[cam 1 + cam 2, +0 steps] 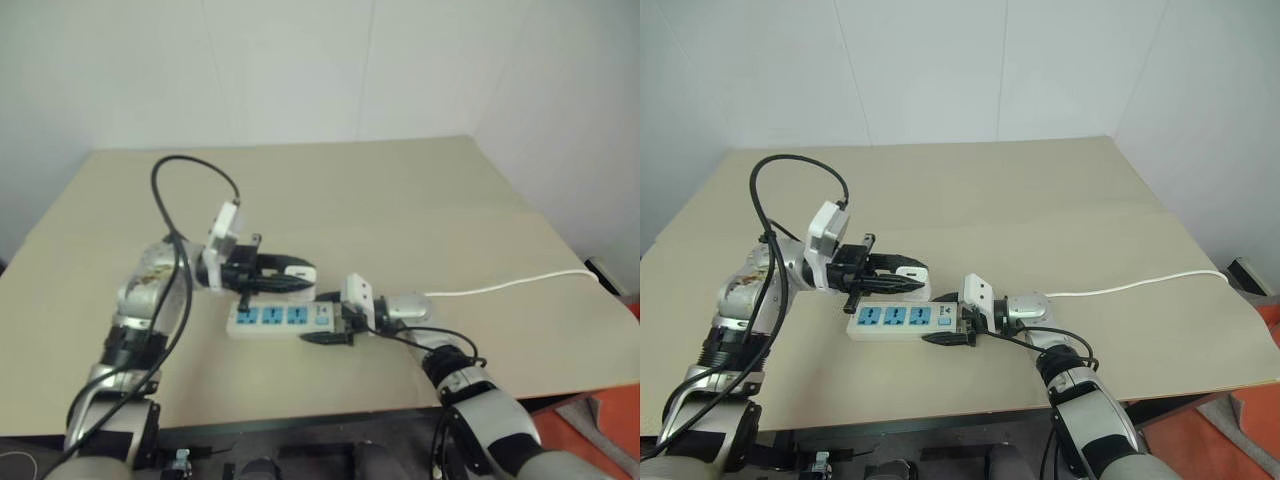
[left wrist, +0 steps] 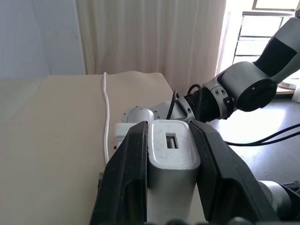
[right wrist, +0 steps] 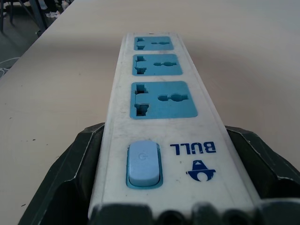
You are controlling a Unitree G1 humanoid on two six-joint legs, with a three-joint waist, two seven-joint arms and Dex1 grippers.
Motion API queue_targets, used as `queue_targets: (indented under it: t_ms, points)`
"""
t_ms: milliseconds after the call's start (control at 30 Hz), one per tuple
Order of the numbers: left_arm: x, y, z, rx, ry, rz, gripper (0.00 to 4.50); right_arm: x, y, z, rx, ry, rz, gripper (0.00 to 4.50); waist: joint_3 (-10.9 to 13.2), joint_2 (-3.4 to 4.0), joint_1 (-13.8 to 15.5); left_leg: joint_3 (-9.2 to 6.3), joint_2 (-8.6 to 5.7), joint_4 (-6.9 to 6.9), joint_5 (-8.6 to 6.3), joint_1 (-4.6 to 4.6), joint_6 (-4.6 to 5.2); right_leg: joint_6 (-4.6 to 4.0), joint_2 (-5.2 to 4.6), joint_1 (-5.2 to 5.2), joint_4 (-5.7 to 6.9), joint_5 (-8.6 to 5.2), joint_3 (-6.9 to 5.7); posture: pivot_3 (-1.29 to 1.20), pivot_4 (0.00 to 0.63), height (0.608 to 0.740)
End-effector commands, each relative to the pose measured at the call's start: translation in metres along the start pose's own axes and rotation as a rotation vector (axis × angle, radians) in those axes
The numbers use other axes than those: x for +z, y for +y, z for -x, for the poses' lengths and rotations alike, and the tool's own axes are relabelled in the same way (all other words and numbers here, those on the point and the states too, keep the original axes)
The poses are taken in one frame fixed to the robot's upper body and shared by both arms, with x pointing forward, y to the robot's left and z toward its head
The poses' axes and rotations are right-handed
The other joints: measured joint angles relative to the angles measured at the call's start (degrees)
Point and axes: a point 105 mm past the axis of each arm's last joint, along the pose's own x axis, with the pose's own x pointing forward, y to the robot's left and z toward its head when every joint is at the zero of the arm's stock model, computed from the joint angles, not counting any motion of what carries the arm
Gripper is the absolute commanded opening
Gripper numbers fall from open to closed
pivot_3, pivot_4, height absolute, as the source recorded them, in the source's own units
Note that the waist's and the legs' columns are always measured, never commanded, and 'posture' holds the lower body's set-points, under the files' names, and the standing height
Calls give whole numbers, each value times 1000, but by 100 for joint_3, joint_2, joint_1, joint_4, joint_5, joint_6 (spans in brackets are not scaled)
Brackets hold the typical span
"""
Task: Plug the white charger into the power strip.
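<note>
Right gripper (image 1: 952, 327): fingers clamp the power strip (image 1: 902, 320) at its switch end, on the table (image 1: 1060, 210).
Left gripper (image 1: 908, 278): closed on the charger (image 2: 171, 152), above the strip.

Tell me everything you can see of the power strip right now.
The power strip is a long, narrow white plastic bar lying flat on the tan table. It has three blue socket faces in a row, all empty, then a pale blue rocker switch and blue BULL lettering at one end. That switch end sits between the fingers of the right pincer, which flank both its sides. A thin white cord runs away behind that pincer.
</note>
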Motion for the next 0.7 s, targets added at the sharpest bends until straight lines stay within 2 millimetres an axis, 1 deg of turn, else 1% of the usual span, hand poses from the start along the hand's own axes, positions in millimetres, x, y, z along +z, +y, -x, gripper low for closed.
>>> queue_targets:
  t_ms: [33, 333, 700]
  points:
    - [-5, 1, 5, 25, 22, -19, 1035, -4, 2, 3, 15, 27, 7, 3428, 0, 0, 5, 0, 0, 0, 0, 0, 0, 0, 0, 0, 0, 0, 0, 0, 150, 740]
    - [-22, 0, 6, 59, 40, 14, 1035, -2, 3, 1, 25, 21, 12, 3428, 0, 0, 13, 0, 0, 0, 0, -1, 0, 0, 0, 0, -1, 0, 0, 0, 150, 740]
    - [-35, -1, 1, 68, 55, 32, 1035, -2, 3, 0, 25, 23, 12, 3428, 0, 0, 17, 0, 0, -1, 0, -1, 0, 0, 0, 0, -1, 0, 0, 0, 150, 740]
